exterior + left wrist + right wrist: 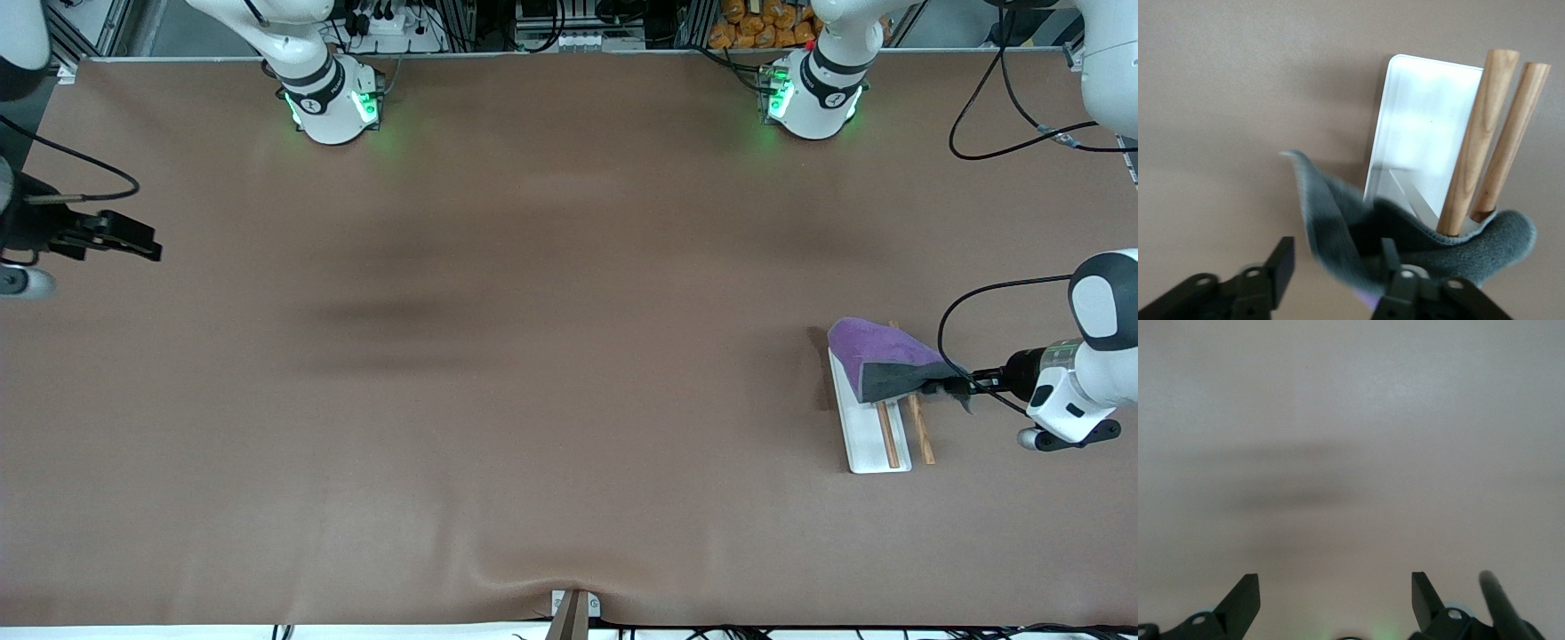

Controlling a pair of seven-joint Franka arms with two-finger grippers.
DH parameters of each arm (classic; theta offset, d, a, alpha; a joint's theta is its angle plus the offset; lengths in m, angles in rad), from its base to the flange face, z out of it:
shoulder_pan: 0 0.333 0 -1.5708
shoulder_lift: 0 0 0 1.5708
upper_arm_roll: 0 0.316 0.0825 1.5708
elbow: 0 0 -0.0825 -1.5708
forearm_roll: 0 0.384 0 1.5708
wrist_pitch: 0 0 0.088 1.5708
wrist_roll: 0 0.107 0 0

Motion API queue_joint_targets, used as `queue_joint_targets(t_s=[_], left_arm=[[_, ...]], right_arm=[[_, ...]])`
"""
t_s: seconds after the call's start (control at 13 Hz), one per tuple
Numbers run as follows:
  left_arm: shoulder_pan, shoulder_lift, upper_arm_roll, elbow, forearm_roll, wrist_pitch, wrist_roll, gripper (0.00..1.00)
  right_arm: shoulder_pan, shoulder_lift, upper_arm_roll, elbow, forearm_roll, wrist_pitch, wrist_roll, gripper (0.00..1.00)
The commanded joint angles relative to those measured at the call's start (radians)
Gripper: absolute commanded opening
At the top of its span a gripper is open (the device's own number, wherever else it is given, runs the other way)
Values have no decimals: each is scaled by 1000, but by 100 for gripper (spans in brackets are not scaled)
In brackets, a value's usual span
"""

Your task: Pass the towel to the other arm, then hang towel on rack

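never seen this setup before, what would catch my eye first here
The purple towel draped over the rack, toward the left arm's end of the table, stands out most. The left gripper is at the towel's grey corner, its jaws open in the left wrist view. The right gripper waits with open jaws over the bare brown table at the right arm's end.

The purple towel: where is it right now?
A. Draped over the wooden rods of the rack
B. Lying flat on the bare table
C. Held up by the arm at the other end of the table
A: the towel lies over the rack rods, with the left gripper at its grey corner.
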Motion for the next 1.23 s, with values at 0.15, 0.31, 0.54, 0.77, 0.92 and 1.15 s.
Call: queue_joint_targets(t_s=[0.15,0.31,0.54,0.77,0.92,1.15], left_arm=[[18,-43,-3,5,26,6,55,100],[12,-97,-5,2,26,-18,52,100],[4,-193,-15,4,28,-98,52,100],[3,-255,-22,48,28,-159,58,100],[1,-279,-58,105,28,-279,47,100],[-2,-371,-83,101,25,-308,44,100]], right_arm=[[6,-51,-24,-32,13,-5,-10,100],[9,-50,-42,-32,14,-2,-35,100],[12,-45,-85,-32,22,4,-85,100],[13,-45,-91,-41,28,6,-85,100],[13,-45,-91,-41,28,6,-86,100],[23,-45,-91,-40,28,5,-86,100]])
